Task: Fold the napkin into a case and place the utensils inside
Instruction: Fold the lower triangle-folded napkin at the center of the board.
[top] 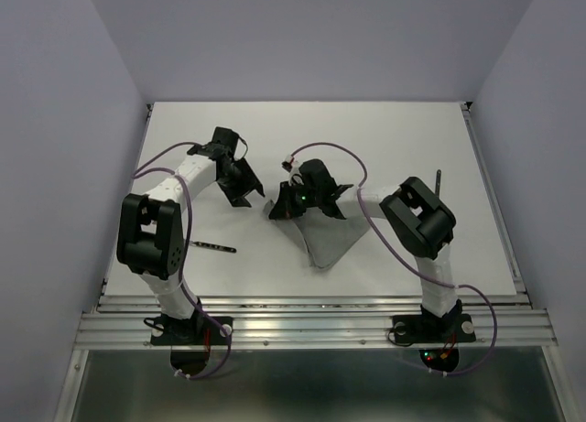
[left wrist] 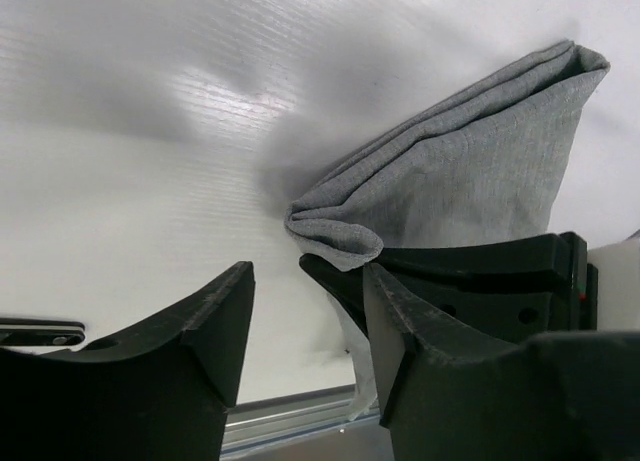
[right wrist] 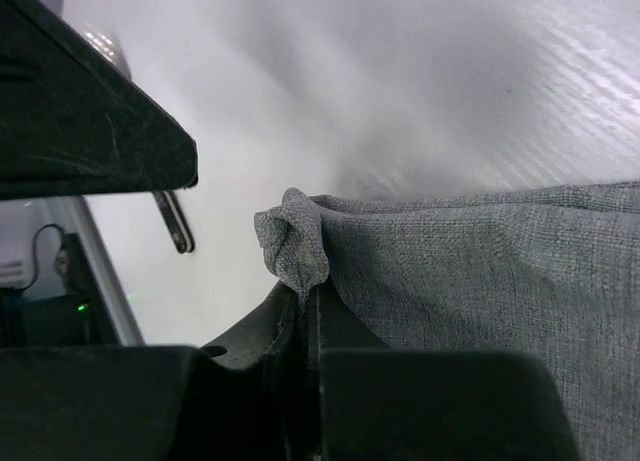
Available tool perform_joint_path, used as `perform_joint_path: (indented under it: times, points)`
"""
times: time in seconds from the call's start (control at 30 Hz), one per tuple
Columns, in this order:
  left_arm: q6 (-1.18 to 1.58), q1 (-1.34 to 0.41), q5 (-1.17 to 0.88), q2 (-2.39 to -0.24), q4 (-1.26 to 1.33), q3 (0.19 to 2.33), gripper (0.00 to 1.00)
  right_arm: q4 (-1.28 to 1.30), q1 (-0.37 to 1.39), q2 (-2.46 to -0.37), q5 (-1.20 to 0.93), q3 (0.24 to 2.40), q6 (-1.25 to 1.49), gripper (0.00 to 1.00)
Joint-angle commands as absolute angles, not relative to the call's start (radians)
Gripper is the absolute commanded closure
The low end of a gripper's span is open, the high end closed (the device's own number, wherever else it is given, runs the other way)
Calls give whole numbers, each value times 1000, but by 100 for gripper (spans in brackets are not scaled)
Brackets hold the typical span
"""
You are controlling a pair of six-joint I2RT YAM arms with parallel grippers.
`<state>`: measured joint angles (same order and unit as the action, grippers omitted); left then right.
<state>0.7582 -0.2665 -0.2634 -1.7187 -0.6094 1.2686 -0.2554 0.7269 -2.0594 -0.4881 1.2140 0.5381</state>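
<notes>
One napkin (top: 325, 237), centre frame, roughly triangular, fold unfinished; right gripper (right wrist: 310, 303) pinching its left corner; left gripper (top: 247, 191) spread, empty, just beside; utensils (top: 216, 247) lying apart; next, likely: left gripper closes on corner, right lets go.

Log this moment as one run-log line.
right pincer: shut on napkin corner | left pincer: open, beside napkin | utensils: outside napkin, on table

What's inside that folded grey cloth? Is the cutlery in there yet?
The napkin lies folded with its layers shut, so its inside is hidden. The right hand pinches one corner. One utensil lies outside by the left arm, another beyond the right arm.
</notes>
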Motion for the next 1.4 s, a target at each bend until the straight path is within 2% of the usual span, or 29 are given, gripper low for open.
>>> perform_joint_path:
  times: [0.0, 0.43, 0.73, 0.77, 1.2, 1.23, 1.3, 1.37]
  points:
    - [733, -268, -296, -1661, -566, 1224, 44, -293, 698, -2112, -710, 1278, 621, 99]
    - [666, -311, -405, -1666, -489, 1172, 84, -219, 660, -2195, -880, 1354, 641, 99]
    - [644, -337, -410, -1736, -489, 1175, 91, -184, 638, -2224, -903, 1370, 649, 99]
    - [640, -342, -405, -1741, -492, 1180, 95, -184, 629, -2227, -902, 1370, 652, 99]
    - [643, -364, -348, -1864, -465, 1227, 96, -176, 629, -2224, -899, 1361, 650, 99]
    - [643, -364, -342, -1871, -469, 1230, 96, -175, 629, -2218, -891, 1359, 650, 98]
    - [641, -364, -328, -1896, -479, 1229, 95, -152, 629, -2209, -871, 1361, 641, 88]
    - [641, -365, -325, -1917, -486, 1221, 96, -114, 629, -2184, -844, 1359, 629, 66]
